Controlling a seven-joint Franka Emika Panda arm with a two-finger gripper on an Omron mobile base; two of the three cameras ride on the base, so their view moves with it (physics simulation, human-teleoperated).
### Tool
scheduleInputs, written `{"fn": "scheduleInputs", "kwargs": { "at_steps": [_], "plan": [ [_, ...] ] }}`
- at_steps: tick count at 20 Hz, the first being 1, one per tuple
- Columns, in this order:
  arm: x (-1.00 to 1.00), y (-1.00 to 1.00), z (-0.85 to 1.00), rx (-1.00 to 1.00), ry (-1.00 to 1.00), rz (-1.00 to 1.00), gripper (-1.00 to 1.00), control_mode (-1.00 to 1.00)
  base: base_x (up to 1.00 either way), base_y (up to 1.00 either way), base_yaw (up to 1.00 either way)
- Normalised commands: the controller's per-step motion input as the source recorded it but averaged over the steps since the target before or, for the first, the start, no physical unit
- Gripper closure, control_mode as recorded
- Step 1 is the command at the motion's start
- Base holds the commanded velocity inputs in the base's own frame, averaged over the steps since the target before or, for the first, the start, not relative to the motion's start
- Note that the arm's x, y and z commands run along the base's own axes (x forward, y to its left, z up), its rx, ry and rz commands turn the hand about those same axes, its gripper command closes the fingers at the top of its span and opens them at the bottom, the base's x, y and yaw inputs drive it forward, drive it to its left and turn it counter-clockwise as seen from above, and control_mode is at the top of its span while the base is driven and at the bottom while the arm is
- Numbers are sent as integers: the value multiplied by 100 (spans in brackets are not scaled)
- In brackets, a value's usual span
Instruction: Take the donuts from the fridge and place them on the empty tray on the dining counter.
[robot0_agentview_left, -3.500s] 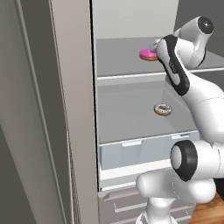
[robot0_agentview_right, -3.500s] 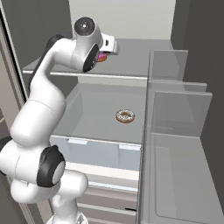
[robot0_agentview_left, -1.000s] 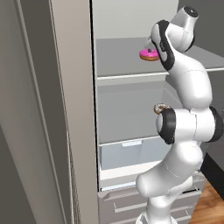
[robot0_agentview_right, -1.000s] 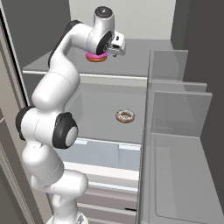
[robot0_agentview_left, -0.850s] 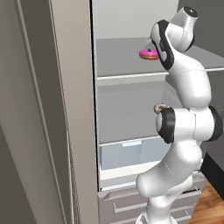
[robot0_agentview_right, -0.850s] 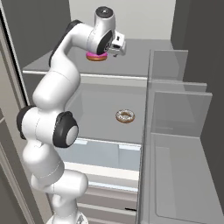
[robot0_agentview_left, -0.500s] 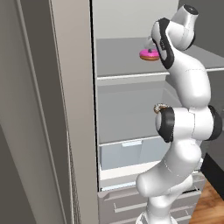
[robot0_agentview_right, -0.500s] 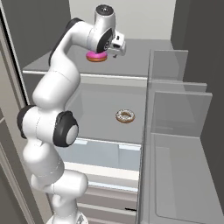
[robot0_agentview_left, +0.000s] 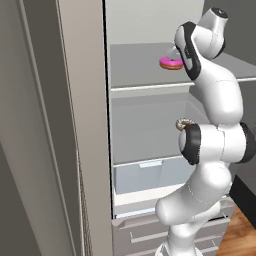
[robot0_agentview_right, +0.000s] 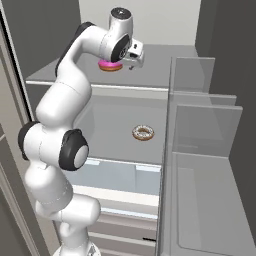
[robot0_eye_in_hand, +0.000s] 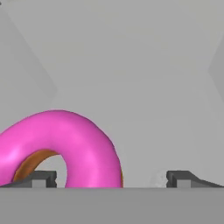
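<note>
The fridge (robot0_agentview_left: 80, 125) stands open. On its upper grey shelf (robot0_agentview_right: 60, 74) lies the pink-iced donut (robot0_agentview_right: 109, 65) (robot0_agentview_left: 171, 63). My gripper (robot0_agentview_right: 130, 64) hangs right over that donut's right side. In the hand view the pink donut (robot0_eye_in_hand: 65, 148) fills the lower left. It lies between the open jaws, close to the left fingertip (robot0_eye_in_hand: 41, 178) and apart from the right one. The brown speckled donut (robot0_agentview_right: 143, 132) rests on the shelf below, half hidden by my arm (robot0_agentview_left: 183, 123). The empty tray and the dining counter are out of view.
Clear door bins (robot0_agentview_right: 200, 125) rise at the right of the right base view. A pale drawer (robot0_agentview_left: 145, 175) sits under the lower shelf. The fridge's back wall (robot0_eye_in_hand: 131, 65) is well behind the pink donut. My arm spans both shelves.
Since 3.5 s ago the arm has raised its elbow, while the hand stayed over the upper shelf at the pink donut. In the last second the hand barely shifted and the jaws stayed open.
</note>
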Motion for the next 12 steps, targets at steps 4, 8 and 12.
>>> {"fn": "scheduleInputs", "kwargs": {
  "at_steps": [4, 8, 12],
  "plan": [
    [-20, 0, -61, 0, 0, 3, 100, -100, 0, 0, 0],
    [-52, 0, -41, 0, -5, 0, 100, -100, 0, 0, 0],
    [-63, -4, -20, 0, -17, 0, 100, -100, 0, 0, 0]
  ]
}}
